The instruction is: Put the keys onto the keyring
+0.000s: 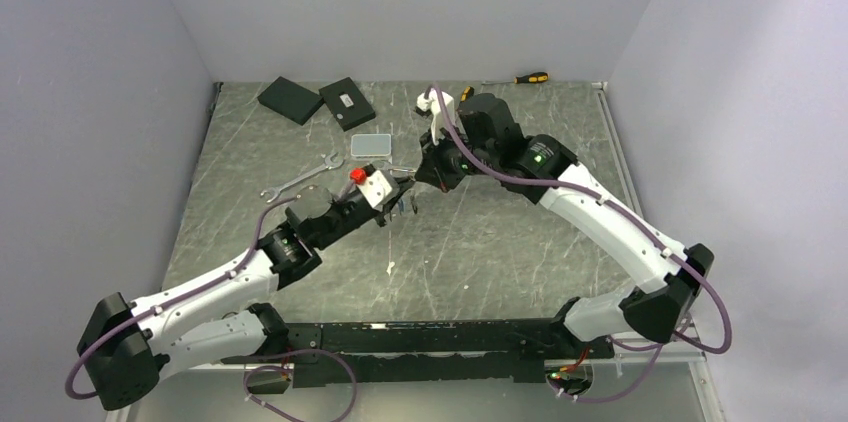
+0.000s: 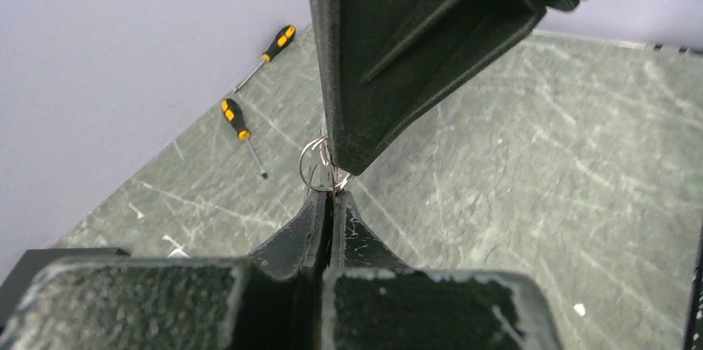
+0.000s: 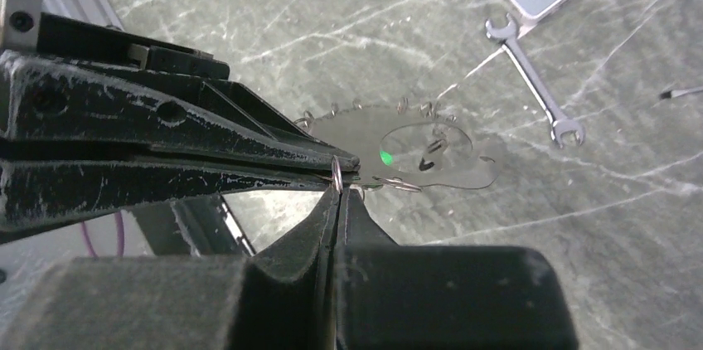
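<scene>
Keyring point(image 2: 317, 166) held above tabletop point(image 2: 539, 159), pinched right where both sets of tips meet. Right gripper point(image 3: 338, 194) clamped shut on the wire; left gripper point(image 2: 332, 194) likewise, nose to nose. Clear key tag point(image 3: 385, 155) just past the tips.

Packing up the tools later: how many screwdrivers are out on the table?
2. The far screwdriver lies by the back wall; the near screwdriver lies just in front of it. Others could be hidden from view.

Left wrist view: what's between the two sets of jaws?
In that view, a small wire ring where the shut left gripper and right gripper meet; which grips it is unclear.
</scene>
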Controlling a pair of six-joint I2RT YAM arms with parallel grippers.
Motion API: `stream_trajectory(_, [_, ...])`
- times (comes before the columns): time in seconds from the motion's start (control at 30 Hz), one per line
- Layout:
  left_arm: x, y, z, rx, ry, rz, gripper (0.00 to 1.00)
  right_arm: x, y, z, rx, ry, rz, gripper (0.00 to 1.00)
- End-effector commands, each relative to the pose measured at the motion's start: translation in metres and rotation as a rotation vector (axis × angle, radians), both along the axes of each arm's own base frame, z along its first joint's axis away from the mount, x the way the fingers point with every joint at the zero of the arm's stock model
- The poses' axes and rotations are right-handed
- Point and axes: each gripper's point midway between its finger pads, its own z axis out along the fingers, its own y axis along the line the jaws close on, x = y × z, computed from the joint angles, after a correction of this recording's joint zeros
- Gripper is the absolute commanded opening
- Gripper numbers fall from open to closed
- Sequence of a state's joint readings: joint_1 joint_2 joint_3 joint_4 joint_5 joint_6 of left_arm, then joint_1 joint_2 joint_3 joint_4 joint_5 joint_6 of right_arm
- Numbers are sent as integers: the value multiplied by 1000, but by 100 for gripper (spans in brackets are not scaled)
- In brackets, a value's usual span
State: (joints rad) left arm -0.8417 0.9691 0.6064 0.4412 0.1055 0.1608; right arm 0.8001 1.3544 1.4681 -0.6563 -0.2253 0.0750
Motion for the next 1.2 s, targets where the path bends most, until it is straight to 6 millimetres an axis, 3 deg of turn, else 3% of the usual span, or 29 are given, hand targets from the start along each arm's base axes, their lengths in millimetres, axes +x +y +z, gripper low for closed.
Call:
stream_trajectory(0.0, [1,5,-34,213,7,32,0,-3,-9,13,-12,53,32,0])
stream_trajectory(0.4, [1,3,-45,267,10,50,0,-18,-20,-19,-136,165,79,0])
stream_trajectory(0.57, [-1,2,-48,231,31,54,0,-9,-12,-15,-99,136,67,0])
stream_trajectory(0.6, [0,3,-47,215,37,63,0,-5,-10,-10,-74,116,55,7])
stream_trajectory(0.67, [2,2,-45,178,58,80,0,-1,-8,-2,-15,79,29,30])
stream_trajectory(0.77, [5,2,-39,112,84,107,0,3,-8,12,73,10,0,52])
stream_trajectory(0.93, [8,-3,-20,-32,109,124,0,5,-14,26,202,-80,-62,56])
stream_trajectory(1.0, [9,-3,-12,-96,117,133,0,-2,-13,28,296,-110,-54,55])
stream_trajectory(1.03, [9,-4,-8,-120,116,128,0,-8,-12,39,365,-160,-26,55])
stream_trajectory(1.17, [8,-7,4,-153,144,114,0,-15,-11,27,403,-207,19,54])
